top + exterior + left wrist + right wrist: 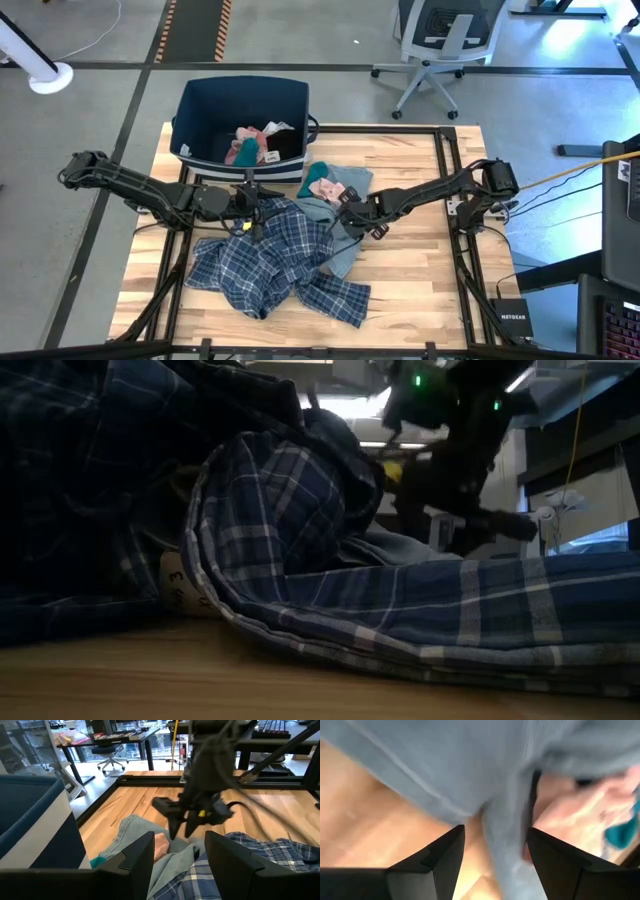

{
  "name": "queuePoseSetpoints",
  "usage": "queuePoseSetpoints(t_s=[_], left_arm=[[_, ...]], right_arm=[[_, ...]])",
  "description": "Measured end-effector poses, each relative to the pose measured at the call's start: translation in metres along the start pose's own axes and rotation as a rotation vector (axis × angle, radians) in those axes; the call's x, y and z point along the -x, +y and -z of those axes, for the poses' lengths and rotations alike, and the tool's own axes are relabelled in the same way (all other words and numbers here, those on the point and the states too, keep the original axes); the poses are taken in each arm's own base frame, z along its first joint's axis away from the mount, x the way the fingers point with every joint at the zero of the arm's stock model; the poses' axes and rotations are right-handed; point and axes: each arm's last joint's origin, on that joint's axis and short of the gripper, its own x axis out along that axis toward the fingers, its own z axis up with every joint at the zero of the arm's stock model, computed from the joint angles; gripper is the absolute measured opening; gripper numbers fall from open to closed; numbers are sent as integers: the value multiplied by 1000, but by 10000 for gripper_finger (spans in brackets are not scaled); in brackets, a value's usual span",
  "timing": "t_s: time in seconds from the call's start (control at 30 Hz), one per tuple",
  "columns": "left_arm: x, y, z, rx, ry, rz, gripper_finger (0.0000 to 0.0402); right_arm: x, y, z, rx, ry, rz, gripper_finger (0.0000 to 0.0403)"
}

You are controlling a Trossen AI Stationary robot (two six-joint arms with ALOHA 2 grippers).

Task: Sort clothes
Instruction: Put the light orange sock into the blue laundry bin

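Note:
A large blue-white plaid shirt (270, 262) lies crumpled on the wooden table and fills the low view (300, 550). A light grey-blue garment (338, 232) lies against its right side, and pink (327, 187) and teal (316, 172) pieces lie just beyond it. My right gripper (352, 213) is open and points steeply down over the grey-blue garment (470, 775). My left gripper (252, 212) is open above the plaid shirt's far edge and holds nothing (177, 857). My right gripper (495, 847) comes from above with its open fingers on either side of a raised fold of the grey-blue garment (502, 832). I cannot tell whether the fingers touch the cloth.
The dark blue fabric bin (198, 140) stands at the table's far edge and holds pink, teal, white and black pieces. Bare wood (415, 270) lies to the right of the clothes. The table's black frame rails (447, 170) run along its sides.

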Motion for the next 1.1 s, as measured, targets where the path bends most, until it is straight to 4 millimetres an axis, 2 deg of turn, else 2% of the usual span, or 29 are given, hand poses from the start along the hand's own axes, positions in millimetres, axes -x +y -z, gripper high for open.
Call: queuePoseSetpoints(t_s=[0.23, 0.33, 0.47, 0.6, 0.77, 0.9, 1.1], left_arm=[[0, 0, 0, -7, 0, 0, 169], [0, 0, 0, -7, -1, -1, 169], [0, 0, 0, -3, -1, 0, 169], [0, 0, 0, 1, 0, 0, 169], [0, 0, 0, 4, 0, -2, 169], [-1, 2, 0, 2, 1, -9, 169], [-3, 6, 0, 10, 1, -30, 169]], right_arm=[[-26, 7, 20, -79, -45, 46, 234], [-29, 12, 22, -95, -54, 64, 234], [-28, 17, 25, -133, 18, 49, 234], [-19, 26, 32, -142, 83, -15, 234], [2, 39, 36, -137, 104, -85, 234], [22, 34, 36, -178, 63, 12, 234], [42, 14, 31, -228, -56, 252, 234]])
